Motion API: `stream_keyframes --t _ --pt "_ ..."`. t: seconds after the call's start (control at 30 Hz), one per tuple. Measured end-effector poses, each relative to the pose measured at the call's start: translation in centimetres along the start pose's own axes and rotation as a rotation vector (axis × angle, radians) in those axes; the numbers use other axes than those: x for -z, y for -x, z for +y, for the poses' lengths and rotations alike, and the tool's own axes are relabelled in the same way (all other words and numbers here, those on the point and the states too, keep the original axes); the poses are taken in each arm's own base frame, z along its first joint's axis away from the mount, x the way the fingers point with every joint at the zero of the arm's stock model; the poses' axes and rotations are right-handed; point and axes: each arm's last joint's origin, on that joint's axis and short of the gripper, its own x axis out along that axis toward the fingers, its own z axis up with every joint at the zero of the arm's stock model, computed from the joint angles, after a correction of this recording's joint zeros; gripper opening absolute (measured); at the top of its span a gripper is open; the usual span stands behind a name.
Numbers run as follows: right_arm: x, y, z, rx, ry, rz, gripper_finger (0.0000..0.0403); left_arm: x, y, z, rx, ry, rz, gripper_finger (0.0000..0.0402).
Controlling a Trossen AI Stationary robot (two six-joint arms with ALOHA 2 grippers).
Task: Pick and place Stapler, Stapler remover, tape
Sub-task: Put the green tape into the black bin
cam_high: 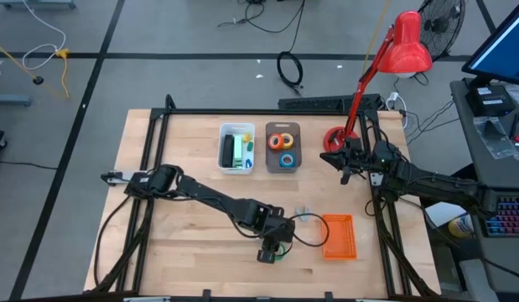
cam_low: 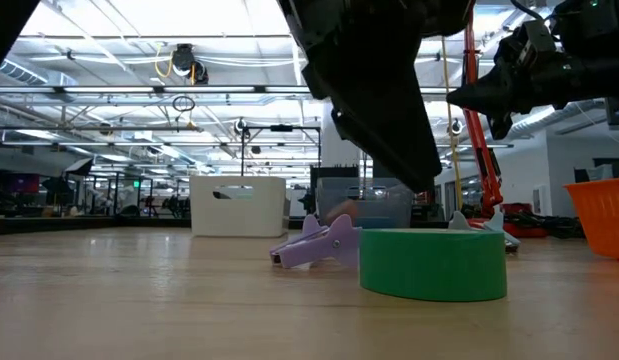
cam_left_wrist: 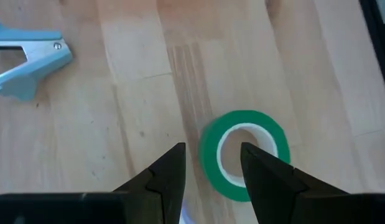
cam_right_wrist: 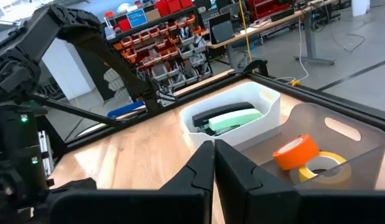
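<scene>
A green tape roll (cam_left_wrist: 242,163) lies flat on the wooden table near its front edge, also in the low view (cam_low: 434,263). My left gripper (cam_left_wrist: 212,148) hangs open just above it, pointing steeply down, one finger over the roll's hole and one outside its wall. The pale stapler remover (cam_left_wrist: 27,62) lies on the table a little farther back (cam_low: 314,245). The green-and-black stapler (cam_right_wrist: 232,118) lies in a white bin (cam_high: 224,134). Orange tape (cam_right_wrist: 296,151), a yellowish roll (cam_right_wrist: 326,163) and blue tape (cam_high: 286,159) sit in a grey bin (cam_high: 282,127). My right gripper (cam_right_wrist: 214,155) waits shut at the far right.
An orange mesh basket (cam_high: 338,236) stands on the table just right of the left gripper. A red desk lamp (cam_high: 406,46) rises from its base (cam_high: 334,138) at the far right corner. Bare wood lies to the left of the left arm.
</scene>
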Motion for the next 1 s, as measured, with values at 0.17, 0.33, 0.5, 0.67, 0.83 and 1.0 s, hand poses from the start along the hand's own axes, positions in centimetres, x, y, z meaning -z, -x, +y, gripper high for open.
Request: stream_keyframes --t 0.17,0.33,0.5,0.67,0.83,1.0 --pt "0.0 0.0 0.0 0.0 0.004 0.0 0.0004 0.0 -0.3 0.1 0.003 0.002 0.001 0.0154" --pt "0.0 0.0 0.0 0.0 0.005 0.001 0.0004 0.3 -1.3 0.1 0.004 0.006 0.013 0.0154" --pt "0.0 0.0 0.0 0.0 0.004 0.001 0.0004 0.7 -2.4 0.2 0.016 0.03 0.031 0.0154" --pt "0.1 0.0 0.0 0.002 0.003 0.008 0.0004 1.0 -3.4 0.5 0.013 0.045 0.046 0.0154" --pt "0.1 0.0 0.0 0.003 0.001 0.008 0.0004 1.2 -3.6 0.8 0.009 0.068 0.06 0.014" --pt "0.1 0.0 0.0 0.003 0.0 0.008 0.0004 1.2 -3.6 1.4 0.036 0.126 0.074 0.0067"
